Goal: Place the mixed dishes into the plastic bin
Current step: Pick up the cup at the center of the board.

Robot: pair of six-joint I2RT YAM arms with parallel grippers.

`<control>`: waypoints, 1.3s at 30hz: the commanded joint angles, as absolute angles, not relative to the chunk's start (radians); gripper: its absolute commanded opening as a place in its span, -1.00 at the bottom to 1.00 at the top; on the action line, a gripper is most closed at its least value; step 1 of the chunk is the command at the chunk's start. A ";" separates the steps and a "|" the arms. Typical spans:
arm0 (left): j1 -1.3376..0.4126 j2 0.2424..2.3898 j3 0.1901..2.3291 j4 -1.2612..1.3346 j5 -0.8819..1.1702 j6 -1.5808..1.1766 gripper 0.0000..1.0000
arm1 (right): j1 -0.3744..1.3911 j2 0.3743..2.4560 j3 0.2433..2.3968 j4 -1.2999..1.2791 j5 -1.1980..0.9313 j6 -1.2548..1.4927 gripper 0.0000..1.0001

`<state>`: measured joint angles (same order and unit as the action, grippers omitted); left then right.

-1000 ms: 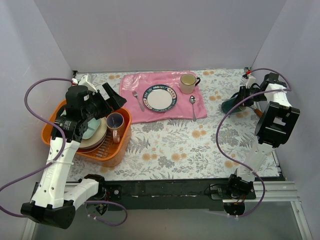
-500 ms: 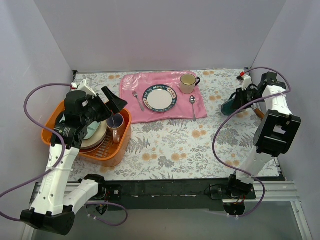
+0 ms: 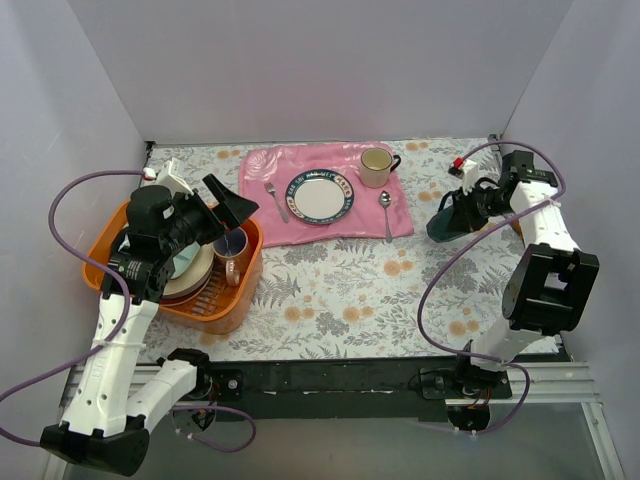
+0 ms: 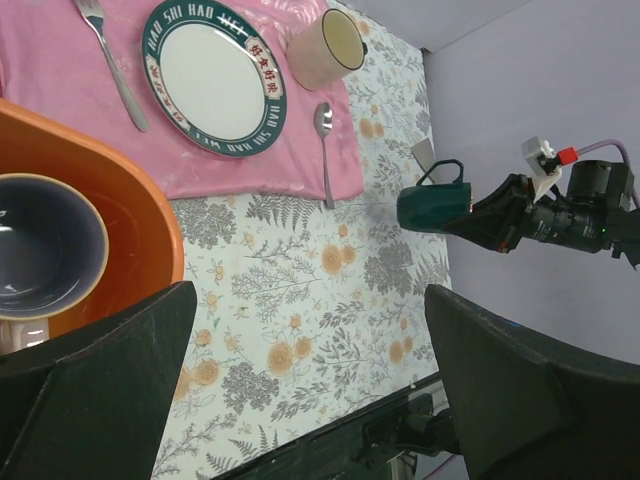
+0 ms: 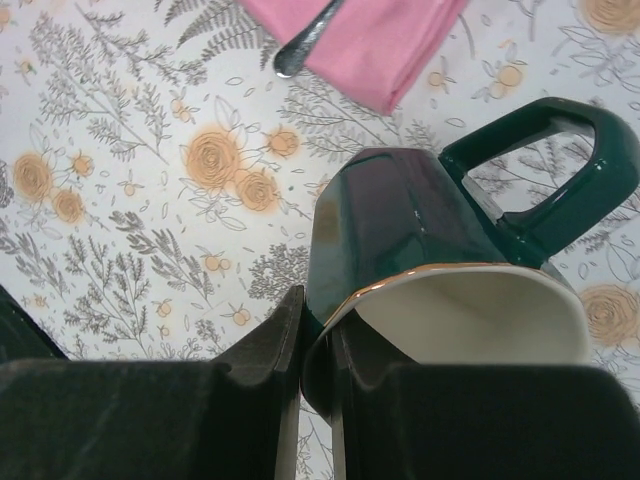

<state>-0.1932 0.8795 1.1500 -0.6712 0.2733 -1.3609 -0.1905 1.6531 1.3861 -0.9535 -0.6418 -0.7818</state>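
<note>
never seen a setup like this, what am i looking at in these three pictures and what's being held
Two robot arms are bolted at the near edge of a table. The wide picture looks down from above and behind them; the other two come from wrist cameras. The left gripper hangs open above the edge of an orange bin holding stacked plates and a pink mug. The right gripper pinches the rim of a dark green mug, tipped sideways. On a pink mat lie a blue-rimmed plate, cream mug, fork and spoon.

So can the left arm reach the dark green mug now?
Probably not: the dark green mug is clamped in the right gripper, across the table from the left gripper, open above the bin.
</note>
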 commanded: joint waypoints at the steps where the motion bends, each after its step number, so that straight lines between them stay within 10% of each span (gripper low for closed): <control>1: -0.189 0.848 1.126 -0.631 0.337 -1.379 0.96 | -0.121 1.539 1.359 -0.968 -0.673 -0.870 -0.97; 17: -0.309 0.906 0.992 -0.448 0.502 -1.528 0.96 | 0.176 1.289 1.226 -1.210 -0.700 -1.570 -0.97; 39: -0.755 1.117 1.092 -0.431 0.437 -0.811 0.96 | 0.469 1.135 1.120 -1.287 -0.532 -1.980 -0.97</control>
<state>-0.7303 1.0798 1.0332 -0.4572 0.4171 -0.9104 0.4255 1.1770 1.1259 -1.3041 -0.5507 -1.8729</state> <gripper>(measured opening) 0.982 0.186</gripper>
